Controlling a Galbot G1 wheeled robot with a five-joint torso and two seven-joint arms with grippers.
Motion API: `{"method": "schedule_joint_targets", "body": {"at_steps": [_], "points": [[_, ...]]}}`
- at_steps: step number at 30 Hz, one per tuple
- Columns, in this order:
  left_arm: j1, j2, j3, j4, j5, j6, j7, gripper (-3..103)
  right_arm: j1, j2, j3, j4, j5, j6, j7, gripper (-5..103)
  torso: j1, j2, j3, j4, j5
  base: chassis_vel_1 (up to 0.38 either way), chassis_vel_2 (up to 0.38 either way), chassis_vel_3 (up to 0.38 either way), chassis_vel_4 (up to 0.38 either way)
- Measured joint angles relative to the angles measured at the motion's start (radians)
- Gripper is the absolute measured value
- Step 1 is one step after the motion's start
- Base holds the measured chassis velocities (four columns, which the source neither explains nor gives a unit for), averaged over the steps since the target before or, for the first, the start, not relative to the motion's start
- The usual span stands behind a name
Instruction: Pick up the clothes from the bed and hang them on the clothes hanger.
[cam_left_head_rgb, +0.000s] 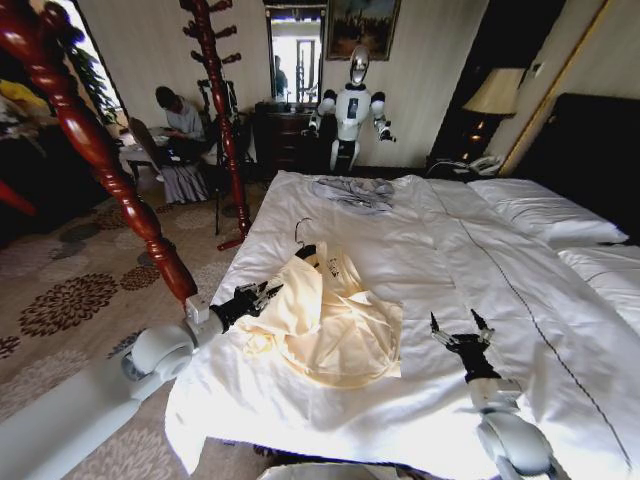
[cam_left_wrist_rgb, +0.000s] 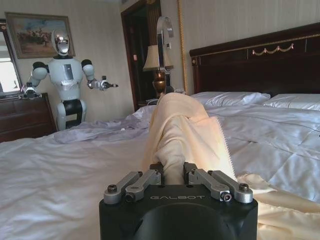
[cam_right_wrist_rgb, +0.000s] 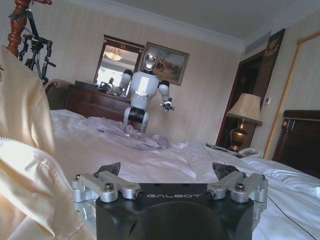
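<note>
The pale cream-yellow long-sleeved shirt of thin soft fabric (cam_left_head_rgb: 330, 325) lies crumpled in the lower centre of the head view, on the large bed with plain white sheets (cam_left_head_rgb: 430, 250). The left gripper (cam_left_head_rgb: 262, 294) sits at the shirt's left edge in that frame. In the left wrist view its fingers (cam_left_wrist_rgb: 150, 176) are drawn in against a raised fold of the shirt (cam_left_wrist_rgb: 187, 132), pinching it, and the cloth stands up in a soft ridge directly beyond them.

The right gripper (cam_left_head_rgb: 461, 324) is at the lower right of the head view, above the bare sheet and clear of the shirt's right edge. Its dark fingers (cam_right_wrist_rgb: 111, 170) are spread wide with nothing between them; the shirt (cam_right_wrist_rgb: 25, 165) fills the left of the right wrist view, showing a zigzag-stitched hem.

A thin black triangular hanger with a silver wire hook (cam_left_head_rgb: 303, 240) lies just above the shirt in the head view (its lower part is covered by cloth). A small crumpled grey garment (cam_left_head_rgb: 353, 192) lies higher on the bed. A red-brown turned wooden coat stand (cam_left_head_rgb: 222, 110) rises at upper left.
</note>
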Motion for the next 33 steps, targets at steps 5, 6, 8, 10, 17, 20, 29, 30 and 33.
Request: {"method": "schedule_joint_targets", "body": {"at_steps": [5,6,8,10,17,20,29,30,33], "points": [[0.014,-0.002,-0.005,-0.014,0.019,-0.005,-0.003,18,-0.041,0.058,0.025,0.012,-0.005,0.021,-0.010,100,0.000,0.000,0.000,-0.0002,0.0001,0.000,0.000,0.000,0.000],[0.019,-0.004,-0.008,-0.018,0.020,-0.005,-0.005,18,-0.042,0.061,0.026,0.013,-0.005,0.022,-0.011,100,0.000,0.000,0.000,0.0002,0.0001,0.000,0.000,0.000,0.000],[0.023,-0.005,-0.011,-0.020,0.020,-0.005,-0.008,18,-0.042,0.062,0.026,0.013,-0.005,0.022,-0.011,100,0.000,0.000,0.000,0.0004,0.0001,0.000,0.000,0.000,0.000],[0.035,-0.011,-0.018,-0.027,0.016,-0.005,-0.019,18,-0.042,0.061,0.026,0.013,-0.005,0.022,-0.011,100,0.000,0.000,0.000,0.0002,0.0002,0.000,0.000,0.000,0.000],[0.060,-0.012,-0.074,-0.070,-0.026,-0.002,-0.061,18,-0.038,0.059,0.023,0.013,-0.004,0.022,-0.010,100,0.000,0.000,0.000,0.0002,0.0001,0.000,0.000,0.000,0.000],[0.054,-0.004,-0.111,-0.090,-0.065,0.008,-0.095,18,-0.038,0.058,0.022,0.012,-0.004,0.022,-0.010,100,0.000,0.000,0.000,0.0003,0.0001,0.000,0.000,0.000,0.000],[-0.079,0.030,-0.135,-0.125,-0.151,0.038,-0.280,3,-0.036,0.056,0.020,0.012,-0.003,0.020,-0.009,100,0.000,0.000,0.000,0.0000,0.0002,0.000,0.000,0.000,0.000],[-0.093,0.038,-0.135,-0.126,-0.161,0.040,-0.284,3,-0.036,0.056,0.020,0.011,-0.003,0.019,-0.009,100,0.000,0.000,0.000,0.0000,0.0002,0.000,0.000,0.000,0.000],[-0.118,0.062,-0.135,-0.126,-0.182,0.044,-0.284,0,-0.035,0.056,0.020,0.011,-0.003,0.019,-0.009,100,0.000,0.000,0.000,0.0000,0.0004,0.000,0.000,0.000,0.000]]}}
